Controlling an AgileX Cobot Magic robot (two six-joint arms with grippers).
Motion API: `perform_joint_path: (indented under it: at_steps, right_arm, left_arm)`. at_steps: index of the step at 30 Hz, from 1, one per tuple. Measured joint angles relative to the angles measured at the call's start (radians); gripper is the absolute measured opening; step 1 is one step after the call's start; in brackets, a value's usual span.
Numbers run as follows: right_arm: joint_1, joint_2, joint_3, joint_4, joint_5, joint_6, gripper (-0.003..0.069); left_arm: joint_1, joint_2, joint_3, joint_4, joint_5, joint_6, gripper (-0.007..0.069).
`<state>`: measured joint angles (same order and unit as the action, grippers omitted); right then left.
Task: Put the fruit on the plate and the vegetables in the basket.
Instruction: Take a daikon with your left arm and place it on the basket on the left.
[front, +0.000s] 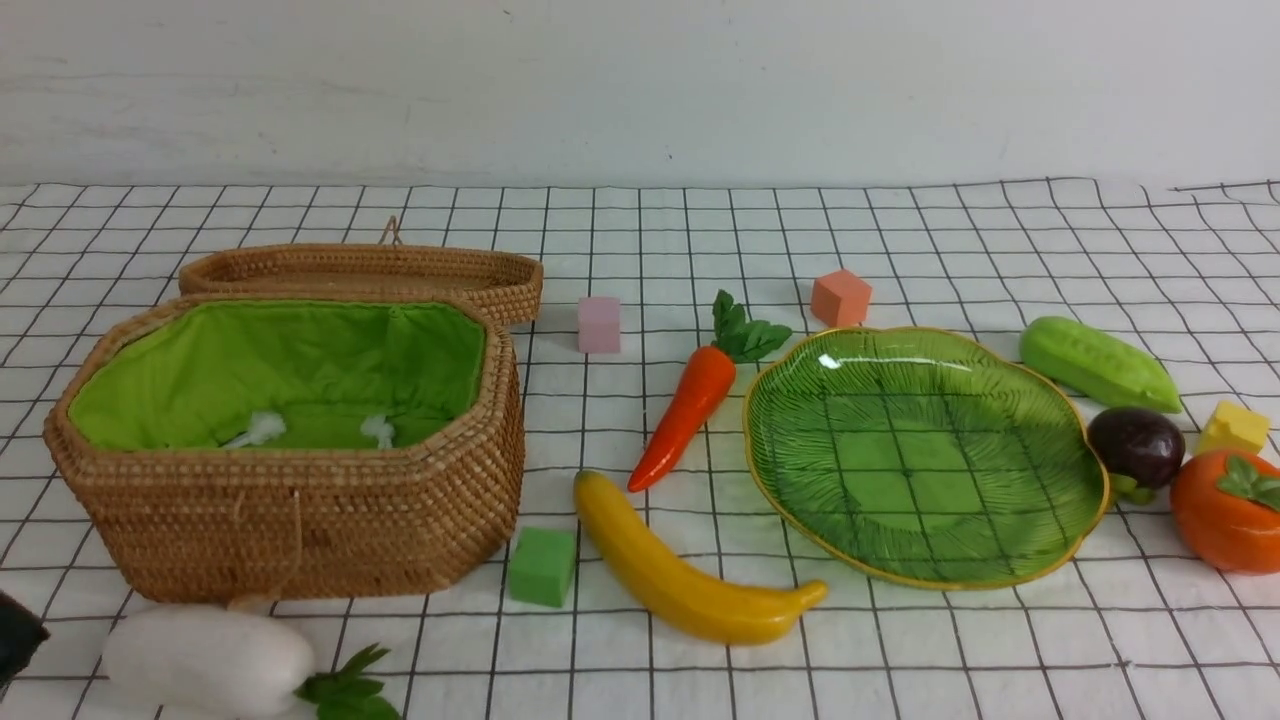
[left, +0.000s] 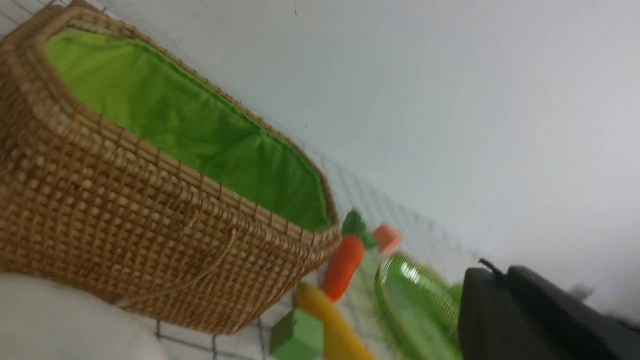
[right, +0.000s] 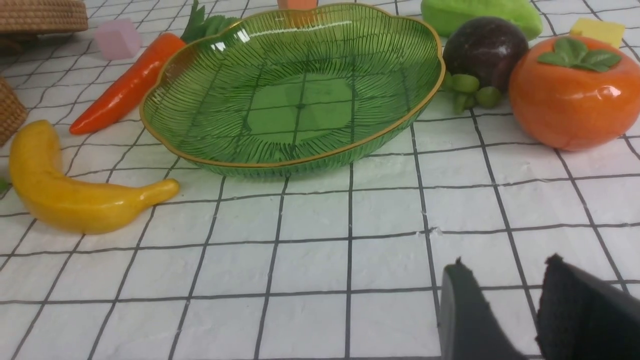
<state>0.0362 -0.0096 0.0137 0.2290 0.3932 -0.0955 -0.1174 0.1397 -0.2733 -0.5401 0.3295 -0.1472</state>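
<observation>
Nothing is sorted yet: all 3 fruits and all 3 vegetables lie on the checked desk (front: 900, 650), and neither the plate nor the basket holds any of them. Nearest, the right fingers (right: 475, 320) stand a little apart and grip nothing. Both left fingers (left: 520, 315) show, nearly closed. The matte white radish (front: 205, 660) lies just before the basket, and the smooth curved banana (front: 680, 575) is to its right. Farther are the woven wicker basket (front: 290, 520) with green cloth lining, the ribbed glass plate (front: 1000, 582), the glossy persimmon (front: 1225, 515), the round purple fruit (front: 1135, 445), the carrot (front: 690, 405) and the pointed green pod (front: 1095, 363).
</observation>
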Motion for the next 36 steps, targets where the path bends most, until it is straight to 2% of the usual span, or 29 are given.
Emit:
perform_joint_path:
  at_steps: [1, 2, 5, 11, 15, 18, 20, 21, 22, 23, 24, 26, 31, 33, 34, 35, 36]
  right_arm:
    - [0.0, 0.0, 0.0, 0.0, 0.0, 0.0, 0.0244]
    - [0.0, 0.0, 0.0, 0.0, 0.0, 0.0, 0.0244]
    - [0.0, 0.0, 0.0, 0.0, 0.0, 0.0, 0.0244]
    - [0.0, 0.0, 0.0, 0.0, -0.003, 0.0, 0.0244]
    - [0.0, 0.0, 0.006, 0.023, -0.034, 0.008, 0.0244]
    - [0.0, 0.0, 0.011, 0.128, -0.071, 0.056, 0.0244]
    - [0.0, 0.0, 0.011, 0.277, -0.132, 0.119, 0.0244]
    - [0.0, 0.0, 0.011, 0.351, -0.164, 0.145, 0.0244]
    - [0.0, 0.0, 0.011, 0.363, -0.17, 0.148, 0.0244]
    - [0.0, 0.0, 0.011, 0.459, -0.208, 0.165, 0.0244]
    - [0.0, 0.0, 0.011, 0.459, -0.208, 0.165, 0.0244]
    - [0.0, 0.0, 0.011, 0.577, -0.232, 0.171, 0.0236]
    - [0.0, 0.019, -0.075, 0.613, -0.006, 0.095, 0.0166]
    - [0.0, 0.108, -0.229, 0.603, 0.211, -0.027, 0.0107]
    - [0.0, 0.156, -0.32, 0.593, 0.299, -0.096, 0.009]
    - [0.0, 0.166, -0.336, 0.591, 0.317, -0.096, 0.0086]
    - [0.0, 0.238, -0.451, 0.568, 0.44, -0.182, 0.0069]
  left_arm:
    - [0.0, 0.0, -0.01, 0.003, 0.013, 0.008, -0.0001]
    - [0.0, 0.118, -0.097, 0.025, 0.122, 0.08, -0.0013]
    - [0.0, 0.273, -0.194, 0.043, 0.254, 0.183, -0.0013]
    - [0.0, 0.488, -0.28, 0.021, 0.303, 0.264, -0.0013]
    - [0.0, 0.598, -0.342, -0.011, 0.378, 0.38, -0.0013]
    - [0.0, 0.635, -0.379, -0.012, 0.479, 0.46, -0.0013]
    - [0.0, 0.66, -0.402, -0.023, 0.539, 0.518, -0.0013]
    - [0.0, 0.668, -0.407, -0.029, 0.547, 0.535, -0.0013]
    - [0.0, 0.671, -0.407, -0.03, 0.55, 0.541, -0.0013]
    - [0.0, 0.68, -0.409, -0.034, 0.557, 0.559, -0.0013]
    - [0.0, 0.68, -0.409, -0.036, 0.557, 0.561, -0.0013]
    - [-0.029, 0.694, -0.415, -0.029, 0.559, 0.578, -0.0013]
    - [-0.145, 0.703, -0.438, 0.043, 0.576, 0.582, -0.0013]
    - [-0.212, 0.716, -0.468, 0.093, 0.621, 0.586, -0.0013]
    - [-0.23, 0.726, -0.485, 0.122, 0.65, 0.589, -0.0013]
    - [-0.236, 0.729, -0.49, 0.132, 0.66, 0.59, -0.0013]
    - [-0.252, 0.737, -0.506, 0.161, 0.685, 0.599, -0.0013]
